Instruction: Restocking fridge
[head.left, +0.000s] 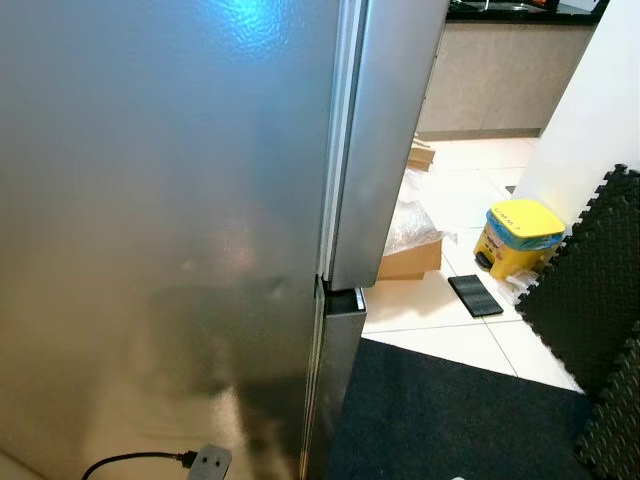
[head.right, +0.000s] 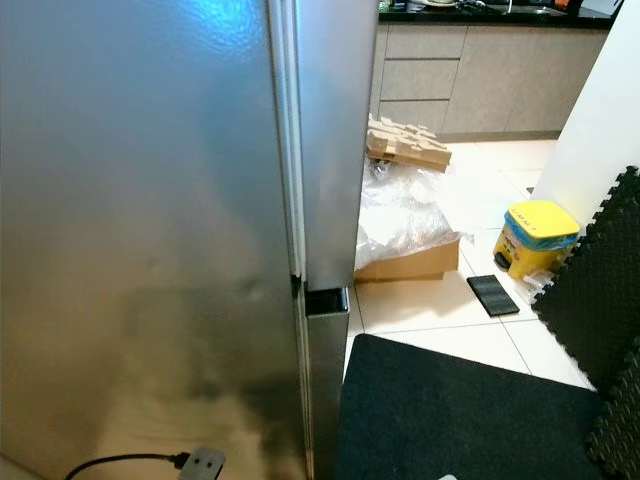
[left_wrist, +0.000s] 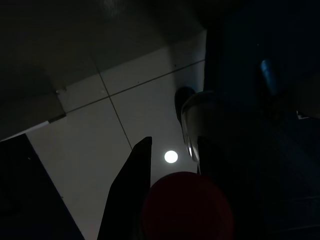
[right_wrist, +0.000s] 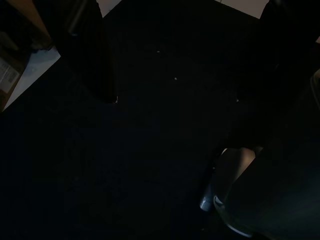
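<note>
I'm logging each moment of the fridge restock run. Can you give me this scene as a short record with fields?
fridge: silver doors fill the left of the head views, closed
floor by fridge: dark mat on pale tiles
behind fridge: cardboard box with clear plastic wrap
right side: yellow bin, small black flat thing on the tiles beside it, black foam mats
background: kitchen cabinets
left gripper: holds a red round thing above the tiles
right gripper: over the dark mat, too dark to judge

Brushed-metal fridge (head.left: 170, 200), glossy tiles (head.left: 450, 330), matt mat (head.right: 450, 410)
</note>
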